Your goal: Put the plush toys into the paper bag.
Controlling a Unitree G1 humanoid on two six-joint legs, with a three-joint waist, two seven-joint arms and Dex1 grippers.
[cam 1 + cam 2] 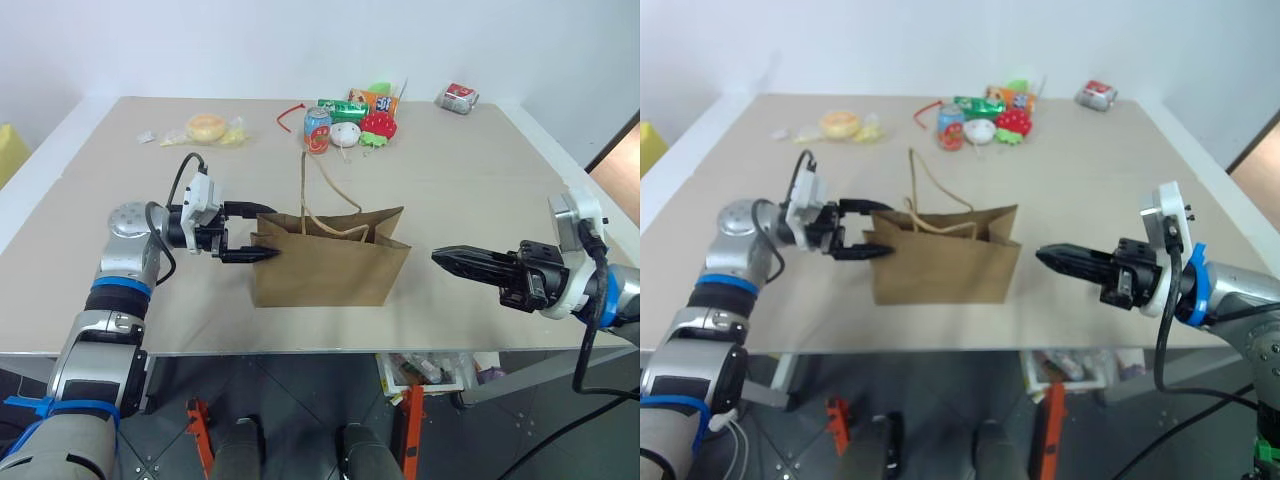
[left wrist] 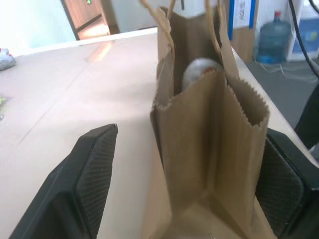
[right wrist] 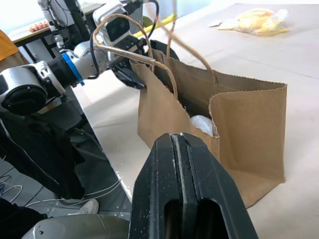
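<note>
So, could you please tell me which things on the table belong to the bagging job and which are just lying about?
Belongs to the job:
- paper bag
- pale plush toy inside the bag
- left end effector, open astride the bag's end
- right end effector, shut

Lying about:
- strawberry toy
- white ball toy
- drink can
- wrapped bun
- red-and-silver packet

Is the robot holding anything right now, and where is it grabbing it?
Nothing. The left end effector is open around the paper bag's end; the right end effector is shut, empty.
</note>
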